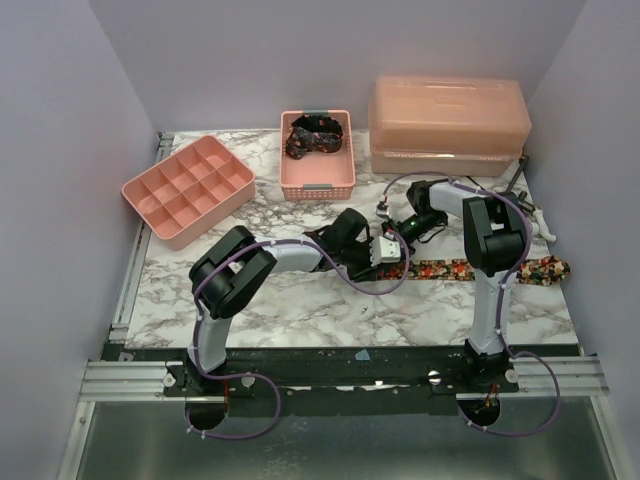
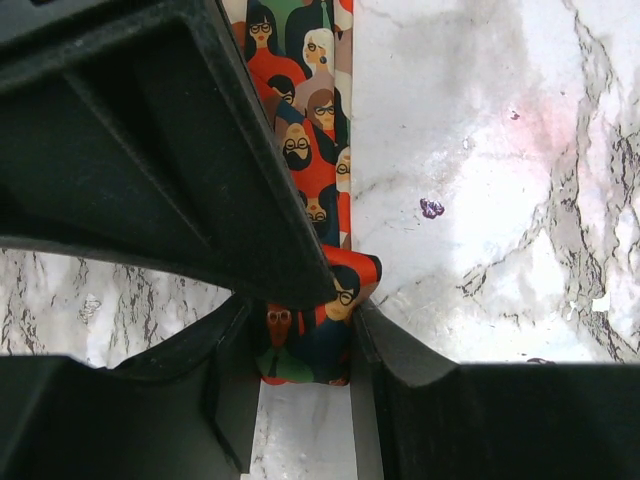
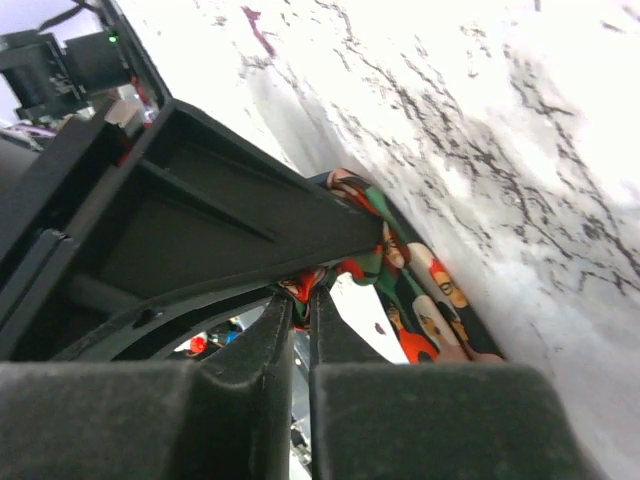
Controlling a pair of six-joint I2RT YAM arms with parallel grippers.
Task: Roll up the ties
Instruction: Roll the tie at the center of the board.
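Note:
A tie (image 1: 470, 268) printed with small faces in red, orange and green lies stretched along the marble table from the centre to the right edge. My left gripper (image 1: 388, 262) is at its left end. In the left wrist view that gripper (image 2: 305, 350) is shut on the folded end of the tie (image 2: 310, 120), which runs away from the jaws. My right gripper (image 1: 404, 232) comes in just behind the same end. In the right wrist view its jaws (image 3: 300, 300) stand almost together, pinching a fold of the tie (image 3: 420, 290). A second, dark tie (image 1: 315, 135) sits rolled in the pink basket.
The pink basket (image 1: 318, 182) stands at the back centre. A pink divided tray (image 1: 187, 188) is at the back left and a pink lidded box (image 1: 448, 120) at the back right. Purple walls close in the sides.

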